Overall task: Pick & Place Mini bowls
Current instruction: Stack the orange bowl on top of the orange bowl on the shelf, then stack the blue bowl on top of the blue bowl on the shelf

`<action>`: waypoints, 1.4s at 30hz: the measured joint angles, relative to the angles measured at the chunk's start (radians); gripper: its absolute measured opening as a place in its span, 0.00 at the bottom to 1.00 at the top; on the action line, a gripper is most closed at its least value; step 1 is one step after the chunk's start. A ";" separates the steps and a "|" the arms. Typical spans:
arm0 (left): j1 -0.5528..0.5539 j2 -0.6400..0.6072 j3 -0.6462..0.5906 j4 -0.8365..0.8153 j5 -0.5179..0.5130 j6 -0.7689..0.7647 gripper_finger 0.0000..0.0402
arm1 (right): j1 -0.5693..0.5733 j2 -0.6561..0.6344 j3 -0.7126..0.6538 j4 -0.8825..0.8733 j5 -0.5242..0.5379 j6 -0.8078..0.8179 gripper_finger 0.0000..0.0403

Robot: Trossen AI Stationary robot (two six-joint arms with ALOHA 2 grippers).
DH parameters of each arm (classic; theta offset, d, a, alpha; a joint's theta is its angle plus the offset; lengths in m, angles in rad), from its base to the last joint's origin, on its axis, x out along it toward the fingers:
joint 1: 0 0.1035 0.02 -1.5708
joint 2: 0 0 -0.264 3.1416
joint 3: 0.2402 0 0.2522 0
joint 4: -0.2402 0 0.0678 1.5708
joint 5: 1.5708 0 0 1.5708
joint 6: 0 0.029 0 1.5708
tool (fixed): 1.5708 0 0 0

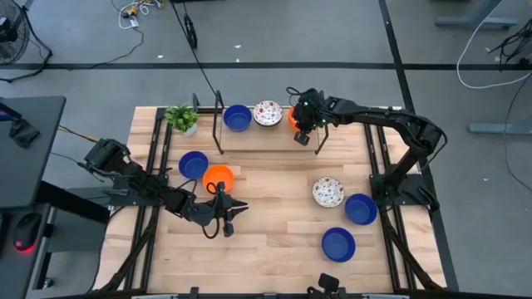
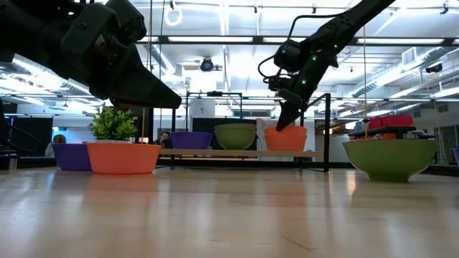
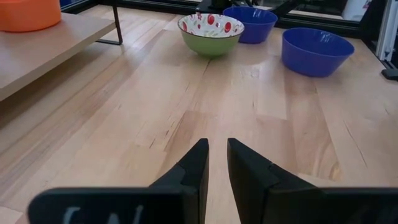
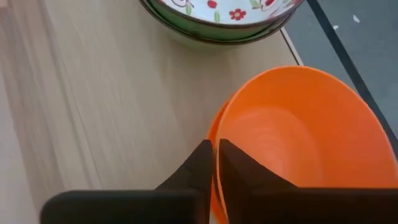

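On the raised wooden shelf at the far side stand a blue bowl, a white red-speckled bowl and two stacked orange bowls. My right gripper is over the upper orange bowl, shut on its rim. My left gripper hovers low over bare table with its fingers nearly together and nothing between them. It is just near-side of an orange bowl and a blue bowl. A speckled bowl and two blue bowls stand on the table's right. My right gripper pinches the upper orange bowl's rim on the side toward the speckled bowl, one finger inside the bowl and one outside. The fingers come from above, slanting down. The bowl sits in the other orange bowl, which stands on the shelf.
A small green potted plant stands at the shelf's left end. Black shelf legs rise beside the blue bowl. Bare wood lies in the table's middle, between my left gripper and the bowls on the right.
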 joint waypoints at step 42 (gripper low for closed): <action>0.000 0.000 0.000 0.000 -0.014 0.019 0.15 | 0.937 -0.257 -0.512 0.868 0.040 0.314 0.14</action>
